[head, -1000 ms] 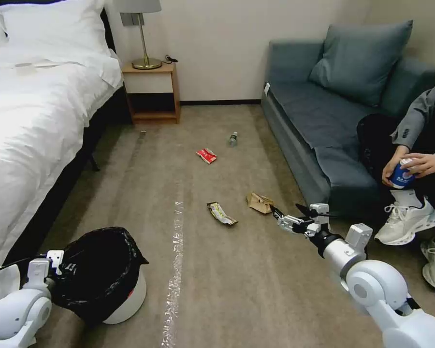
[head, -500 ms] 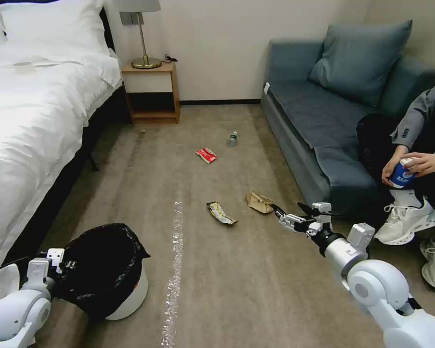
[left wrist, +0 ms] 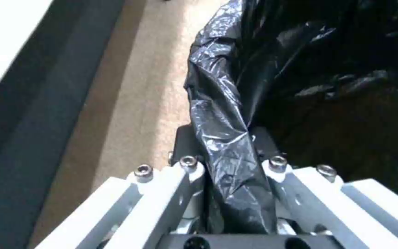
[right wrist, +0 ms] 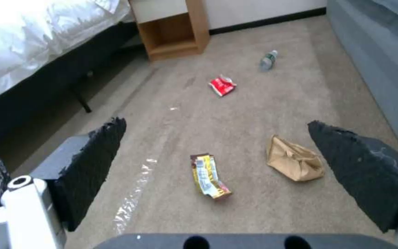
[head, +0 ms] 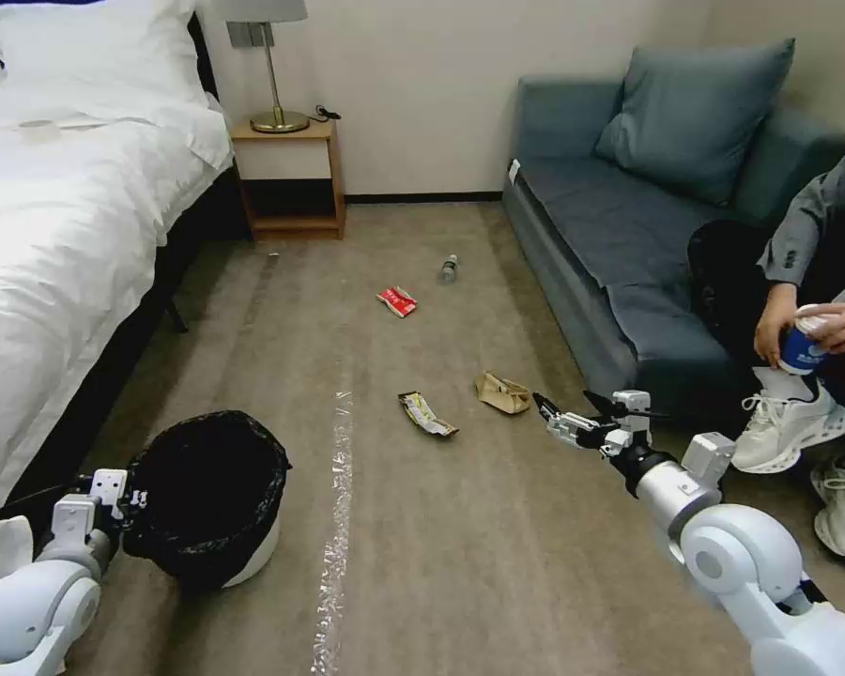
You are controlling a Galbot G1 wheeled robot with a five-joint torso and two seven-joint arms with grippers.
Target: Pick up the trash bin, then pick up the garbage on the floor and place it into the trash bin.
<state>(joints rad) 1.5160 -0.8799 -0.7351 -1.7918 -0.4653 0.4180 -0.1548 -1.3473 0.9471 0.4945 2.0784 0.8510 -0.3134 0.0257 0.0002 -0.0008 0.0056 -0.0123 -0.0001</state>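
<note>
The white trash bin point(head: 249, 559) with its black bag point(left wrist: 222, 114) hangs tilted low at the left, and my left gripper point(head: 131, 498) is shut on its bagged rim. On the carpet ahead lies the garbage: a yellowish wrapper point(head: 427, 414) point(right wrist: 209, 176), a brown paper bag point(head: 502, 392) point(right wrist: 295, 160), a red-and-white packet point(head: 398, 300) point(right wrist: 222, 85) and a small clear bottle point(head: 449, 268) point(right wrist: 268, 60). My right gripper point(head: 565, 413) is open, held out just right of the paper bag with nothing between its fingers point(right wrist: 93, 162).
A white bed point(head: 56, 244) runs along the left, a wooden nightstand point(head: 286, 178) with a lamp stands at the far wall, and a blue sofa point(head: 629, 235) lines the right. A seated person's legs and shoes point(head: 789, 427) are close beside my right arm.
The bin has risen and tipped further over with my left gripper on its rim. The whole view has shifted slightly. The right arm has stayed about where it was.
</note>
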